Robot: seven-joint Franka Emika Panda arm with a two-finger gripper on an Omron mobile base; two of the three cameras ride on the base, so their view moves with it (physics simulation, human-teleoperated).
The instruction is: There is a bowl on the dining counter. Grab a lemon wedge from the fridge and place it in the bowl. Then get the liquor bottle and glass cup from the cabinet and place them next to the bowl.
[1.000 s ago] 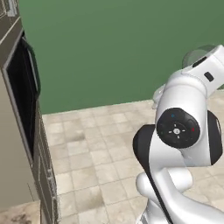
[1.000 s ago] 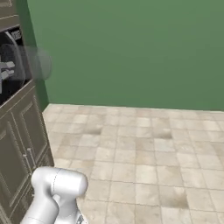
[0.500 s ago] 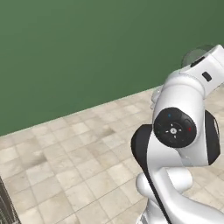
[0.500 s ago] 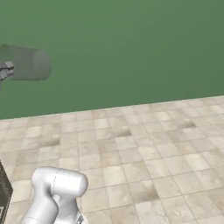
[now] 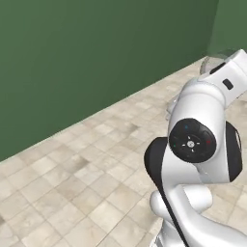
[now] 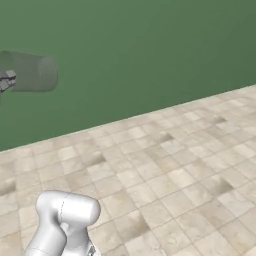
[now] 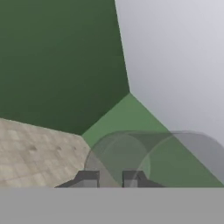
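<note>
One glass cup (image 7: pixel 157 157) is carried in the fingers (image 7: pixel 110 179), which stand nearly closed with the two dark tips pinching its rim or wall. In the hand view the clear tumbler lies across the lower half, from about 6 o'clock out toward 4 o'clock, its round mouth and base showing as overlapping grey circles just above the tips. Behind it there, a dark green wall (image 7: pixel 57 57) runs from 9 to 12 o'clock, a pale grey plane fills 1 to 3 o'clock, and beige floor tiles (image 7: pixel 35 153) sit at 8 o'clock.

From the right base view the cup (image 6: pixel 34 73) lies on its side in the air at about 10 o'clock, in front of the green wall (image 6: pixel 150 45), with the fingers (image 6: pixel 7 80) gripping its left end at the frame's edge. The tiled floor (image 6: pixel 175 175) spreads below, from 3 to 8 o'clock.

From the left base view the white arm (image 5: pixel 202 144) takes up the 3 to 5 o'clock part, and the cup (image 5: pixel 212 59) peeks out as a faint clear curve at about 2 o'clock, just beside the arm's upper link. Green wall (image 5: pixel 87 58) and floor tiles (image 5: pixel 72 193) lie beyond.
</note>
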